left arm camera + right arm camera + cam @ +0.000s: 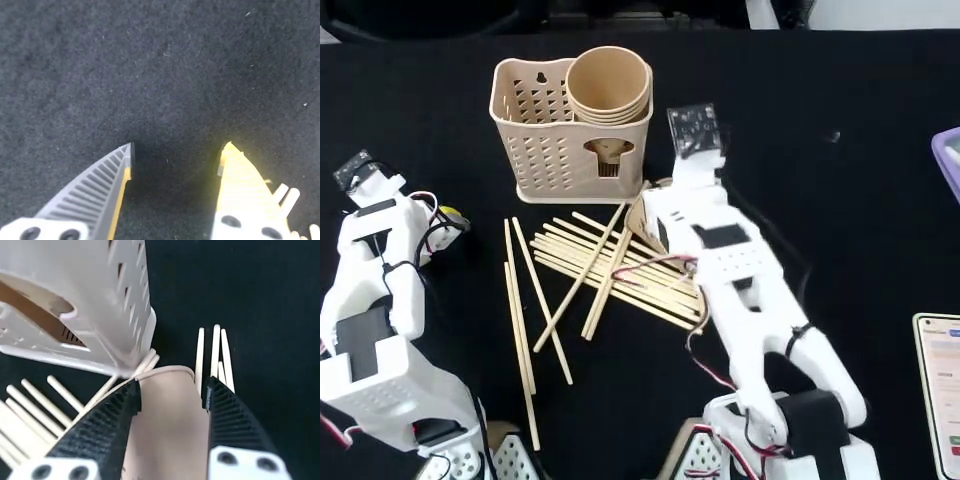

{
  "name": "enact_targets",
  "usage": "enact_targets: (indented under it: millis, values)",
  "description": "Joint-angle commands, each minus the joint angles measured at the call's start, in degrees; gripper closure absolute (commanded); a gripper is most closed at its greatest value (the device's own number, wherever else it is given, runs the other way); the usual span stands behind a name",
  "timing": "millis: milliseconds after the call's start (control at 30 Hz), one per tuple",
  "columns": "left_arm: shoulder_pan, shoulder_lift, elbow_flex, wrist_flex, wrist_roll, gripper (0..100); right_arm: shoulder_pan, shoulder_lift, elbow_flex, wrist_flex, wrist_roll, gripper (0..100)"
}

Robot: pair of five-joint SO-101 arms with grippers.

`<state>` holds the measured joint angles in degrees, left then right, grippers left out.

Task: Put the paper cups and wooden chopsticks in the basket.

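Observation:
A beige slotted basket (545, 150) stands at the back of the black table with a stack of paper cups (610, 85) in its right part. Several wooden chopsticks (600, 262) lie scattered in front of it. My right gripper (655, 222) sits just right of the basket's front corner, part open around a paper cup (165, 430) that lies between its black fingers (107, 425) over the chopsticks (212, 352). The basket wall (95, 300) rises close ahead of the right gripper (171, 385). My left gripper (178, 145) rests open on bare cloth at the table's left (455, 222).
A phone (940, 390) lies at the right edge of the table and a purple object (948, 155) shows farther back on that edge. The right arm's body (750, 300) covers part of the chopstick pile.

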<state>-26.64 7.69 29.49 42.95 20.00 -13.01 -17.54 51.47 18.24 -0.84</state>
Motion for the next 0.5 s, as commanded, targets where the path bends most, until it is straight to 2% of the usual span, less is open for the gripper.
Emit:
enact_targets:
  millis: [0, 67, 167, 300, 467]
  values:
    - [-1.45, 0.35, -2.07, 0.09, 0.35, 71, -0.53, -2.86, 2.77, -5.27, -0.09, 77.9]
    - [-1.45, 0.35, -2.07, 0.09, 0.35, 71, 0.18, -3.12, 3.56, -3.69, 0.79, 77.9]
    - [-1.45, 0.35, -2.07, 0.09, 0.35, 71, 3.43, -3.21, 3.3, 3.96, 6.24, 77.9]
    - [-1.45, 0.44, -2.24, 0.09, 0.35, 71, 10.29, -4.53, 2.15, 11.78, 10.64, 77.9]
    - [-1.19, 0.44, -2.24, 0.09, 0.35, 71, 19.69, -12.62, 2.51, 16.35, 14.15, 77.9]
